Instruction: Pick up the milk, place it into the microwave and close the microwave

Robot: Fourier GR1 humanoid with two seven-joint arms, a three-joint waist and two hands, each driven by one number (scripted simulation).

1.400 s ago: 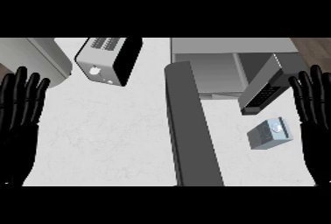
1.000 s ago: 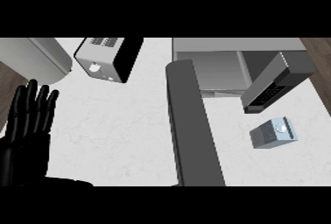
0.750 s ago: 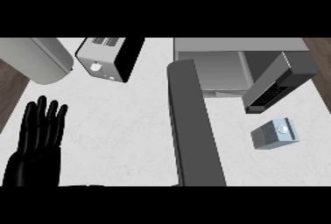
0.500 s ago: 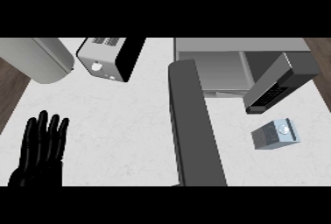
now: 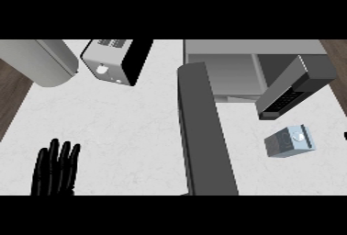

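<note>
I've got the white speckled stone counter [image 5: 129, 124] wide open on the left half; its left edge drops off to dark wood floor [image 5: 12, 98]. A long dark grey microwave door [image 5: 203, 133] stands swung open and runs near-to-far through the middle, splitting the counter in two. Far right, the grey box-shaped microwave [image 5: 257, 69] sits w/ its cavity showing. The small grey-blue milk carton [image 5: 289, 141] stands on the counter right of the door, near side of the microwave, apart from both. Its top ridge runs roughly far-left to near-right, carton sitting skewed to the counter edges. Room around it is tight-ish: door on its left, counter edge on its right. Far left: a silver and black toaster [image 5: 115, 59] and a pale grey cylindrical container [image 5: 41, 62]. My black left hand [image 5: 55, 172] shows near left, fingers straight and spread, holding nothing. Only a tip of my right hand is visible, at the right edge of the picture.
</note>
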